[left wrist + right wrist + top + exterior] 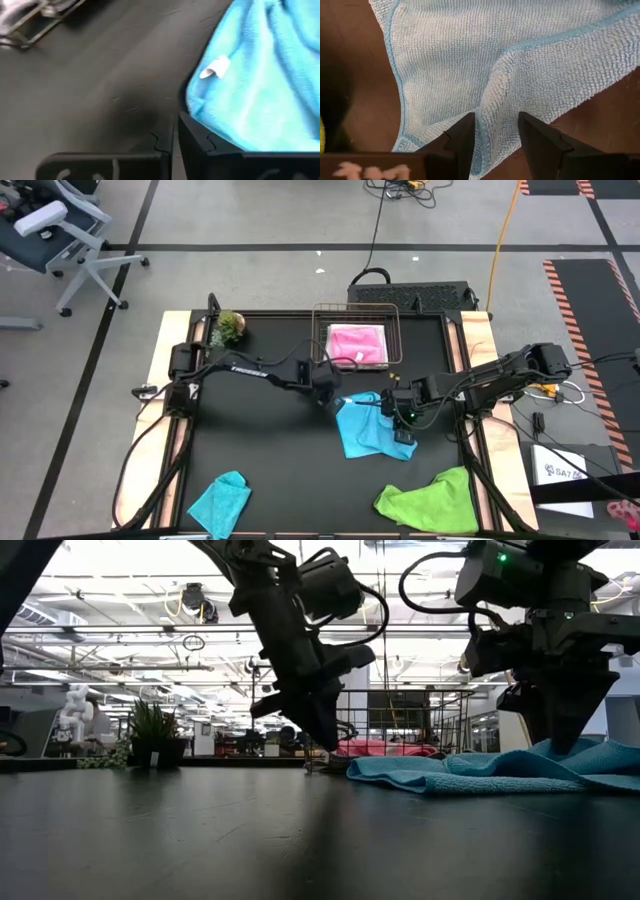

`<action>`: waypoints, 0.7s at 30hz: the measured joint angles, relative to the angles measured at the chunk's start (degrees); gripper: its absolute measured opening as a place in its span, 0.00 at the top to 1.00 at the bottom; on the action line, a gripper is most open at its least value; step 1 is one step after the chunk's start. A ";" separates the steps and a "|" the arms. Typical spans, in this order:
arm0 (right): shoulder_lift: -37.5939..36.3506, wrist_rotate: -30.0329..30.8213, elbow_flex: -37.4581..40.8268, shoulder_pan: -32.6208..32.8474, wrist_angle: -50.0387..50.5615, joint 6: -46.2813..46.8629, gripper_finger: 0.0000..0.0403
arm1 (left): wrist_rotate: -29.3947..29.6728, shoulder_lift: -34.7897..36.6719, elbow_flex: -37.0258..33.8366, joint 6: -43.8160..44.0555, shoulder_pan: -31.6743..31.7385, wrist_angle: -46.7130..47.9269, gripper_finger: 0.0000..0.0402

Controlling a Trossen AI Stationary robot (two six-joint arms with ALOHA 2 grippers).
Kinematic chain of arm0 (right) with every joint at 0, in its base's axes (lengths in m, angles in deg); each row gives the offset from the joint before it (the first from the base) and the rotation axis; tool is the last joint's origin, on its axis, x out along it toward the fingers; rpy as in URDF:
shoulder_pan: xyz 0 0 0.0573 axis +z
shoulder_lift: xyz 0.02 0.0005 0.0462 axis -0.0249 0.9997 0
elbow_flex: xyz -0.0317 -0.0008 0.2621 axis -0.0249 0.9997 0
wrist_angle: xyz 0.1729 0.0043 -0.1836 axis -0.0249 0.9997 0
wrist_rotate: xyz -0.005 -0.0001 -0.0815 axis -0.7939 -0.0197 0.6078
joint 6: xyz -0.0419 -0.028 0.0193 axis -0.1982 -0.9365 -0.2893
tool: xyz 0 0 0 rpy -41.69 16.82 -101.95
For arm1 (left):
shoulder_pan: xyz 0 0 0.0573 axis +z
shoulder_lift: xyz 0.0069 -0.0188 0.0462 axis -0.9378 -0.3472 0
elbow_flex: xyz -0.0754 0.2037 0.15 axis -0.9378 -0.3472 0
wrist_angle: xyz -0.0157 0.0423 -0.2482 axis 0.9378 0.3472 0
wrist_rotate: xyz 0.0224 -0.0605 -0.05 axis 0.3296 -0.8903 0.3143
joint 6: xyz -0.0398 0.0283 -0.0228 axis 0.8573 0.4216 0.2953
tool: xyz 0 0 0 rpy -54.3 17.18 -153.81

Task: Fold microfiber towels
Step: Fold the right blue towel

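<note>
A sky blue towel (368, 425) lies crumpled on the black table, with a white tag (216, 67) near its edge. My left gripper (330, 398) hangs shut just above the mat at the towel's left corner (360, 768), slanting down. My right gripper (495, 127) stands on the towel's near right part, open astride a ridge of the cloth. A hot pink towel (358, 345) lies in the wire basket (325, 330). The teal towel (222, 502) and the lime green towel (430, 502) lie bunched near the front edge. My left gripper has nothing between its fingers. The towel's edge (197, 120) lies right beside the outer side of one finger (192, 137); whether they touch, I cannot tell. My right gripper comes from above, pointing steeply down. A raised ridge of the sky blue towel (495, 107) stands between its two fingers, several layers bunched. The towel lies in folds on the table around it.
A small potted plant (228, 328) stands at the far left corner. The wire basket sits at the table's far middle. Bare black mat (270, 450) spreads between the blue towel and the teal one. Cables run along the table's right edge.
</note>
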 joint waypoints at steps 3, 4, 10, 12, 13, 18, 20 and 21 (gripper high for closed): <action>-0.02 0.94 0.00 0.00 -0.02 0.40 0.65 | -2.77 -1.04 0.04 -0.09 0.26 -2.31 0.94; 0.00 1.02 0.00 0.00 0.00 0.40 0.65 | -3.51 -1.39 0.02 -0.12 0.26 -2.43 0.94; -0.02 1.08 0.00 -0.02 -0.19 1.67 0.65 | -5.19 -1.68 0.04 -0.20 -0.32 -5.20 0.93; 0.00 1.08 0.00 0.00 -0.15 1.73 0.65 | -5.04 -2.63 0.00 0.17 -0.35 -6.24 0.93; 0.00 1.08 0.00 0.00 -0.21 1.84 0.65 | -5.11 -2.95 0.00 0.30 -0.32 -6.66 0.93; 0.00 1.08 0.00 0.00 -0.15 1.96 0.65 | -5.71 -4.27 -0.03 1.24 -0.29 -7.44 0.93; 0.00 1.08 0.00 0.00 -0.11 2.17 0.65 | -5.67 -4.57 -0.05 1.27 -0.28 -8.43 0.93; 0.00 1.08 0.00 0.00 -0.11 2.17 0.65 | -5.64 -4.59 -0.05 1.26 -0.17 -8.71 0.93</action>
